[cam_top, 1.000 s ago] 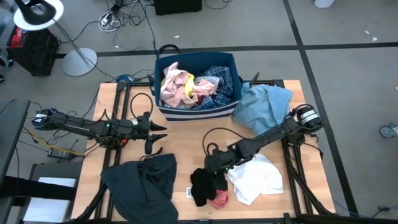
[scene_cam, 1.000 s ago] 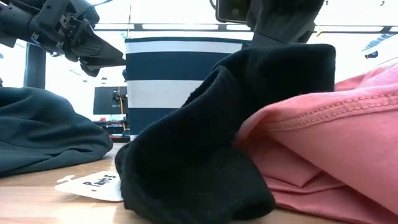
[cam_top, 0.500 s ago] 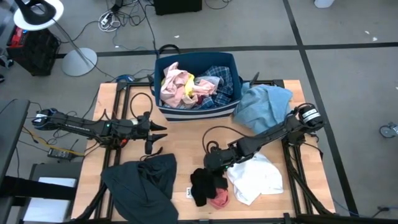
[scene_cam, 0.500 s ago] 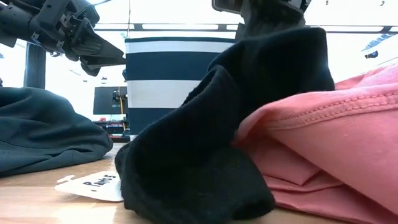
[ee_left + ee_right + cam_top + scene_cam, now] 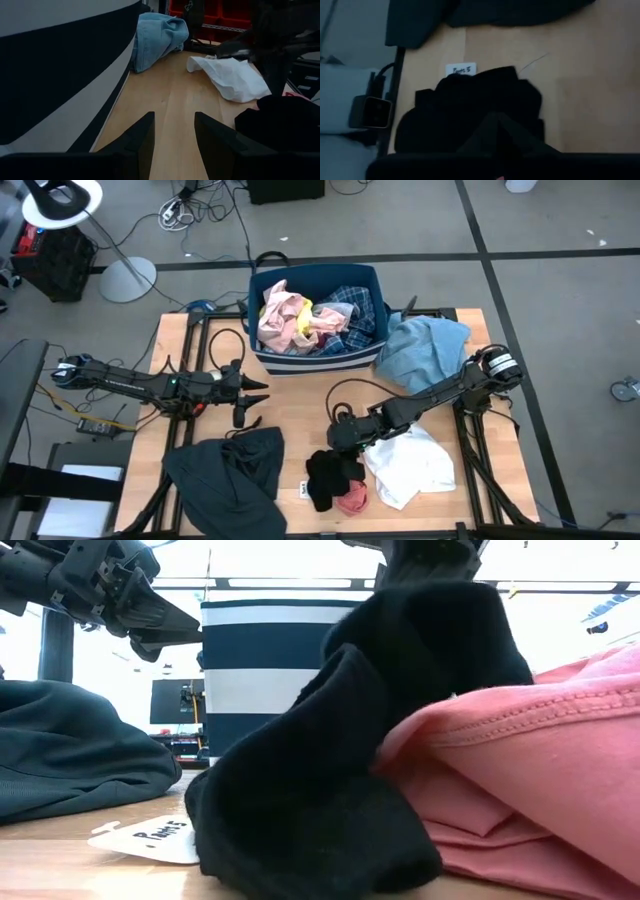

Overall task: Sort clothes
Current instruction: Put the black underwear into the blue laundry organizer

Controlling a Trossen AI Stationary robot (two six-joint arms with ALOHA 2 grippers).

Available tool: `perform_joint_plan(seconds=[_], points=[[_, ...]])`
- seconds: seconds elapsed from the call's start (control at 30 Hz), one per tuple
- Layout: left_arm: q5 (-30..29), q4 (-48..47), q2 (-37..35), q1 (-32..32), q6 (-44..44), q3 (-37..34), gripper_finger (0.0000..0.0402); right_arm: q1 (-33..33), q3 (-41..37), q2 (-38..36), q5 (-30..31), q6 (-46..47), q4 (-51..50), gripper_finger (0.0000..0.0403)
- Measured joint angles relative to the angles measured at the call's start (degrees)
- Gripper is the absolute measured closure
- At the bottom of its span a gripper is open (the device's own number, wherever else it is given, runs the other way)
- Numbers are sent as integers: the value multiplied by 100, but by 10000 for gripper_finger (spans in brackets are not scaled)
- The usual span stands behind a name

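The bench (image 5: 300,405) is pale wood with a visible grain, framed in black metal, standing on a grey floor crossed by dark lines; a white lamp base (image 5: 128,278) and loose cables lie beyond it. At the far edge sits the navy bin (image 5: 318,320) with white stripes, rectangular, heaped with crumpled pink, yellow and blue plaid clothes (image 5: 300,315). A light blue garment (image 5: 420,348) lies bunched just right of the bin. Near the front, a soft dark grey garment (image 5: 228,475) spreads at left; a black garment (image 5: 330,478) sits in the middle, touching a pink garment (image 5: 352,500) with stitched hems, and a white garment (image 5: 412,465) lies beside them at right. A small white label (image 5: 150,835) on the wood reads roughly "Pants".

The left gripper (image 5: 252,392) hovers left of centre, fingers spread. The right gripper (image 5: 340,442) pinches the black garment's top edge, which is pulled up into a peak.
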Motion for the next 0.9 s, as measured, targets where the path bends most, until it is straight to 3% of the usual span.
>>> perform_joint_plan(seconds=[0.17, 0.33, 0.5, 0.73, 0.9], points=[[0, 2, 0, 0, -2, 0, 257, -43, 605, -6, 573, -333, -919, 401], [4, 2, 0, 0, -2, 0, 257, -237, 1623, -33, 1351, -823, -2065, 401], [4, 0, 0, 0, -2, 0, 257, -546, 2680, -35, 1919, -1553, -2607, 402], [35, -2, 0, 0, -2, 0, 257, -1222, 4318, -35, 2863, -2818, -2667, 402], [31, -2, 0, 0, 20, -2, 257, -1881, 5403, -37, 3543, -3829, -2182, 403]])
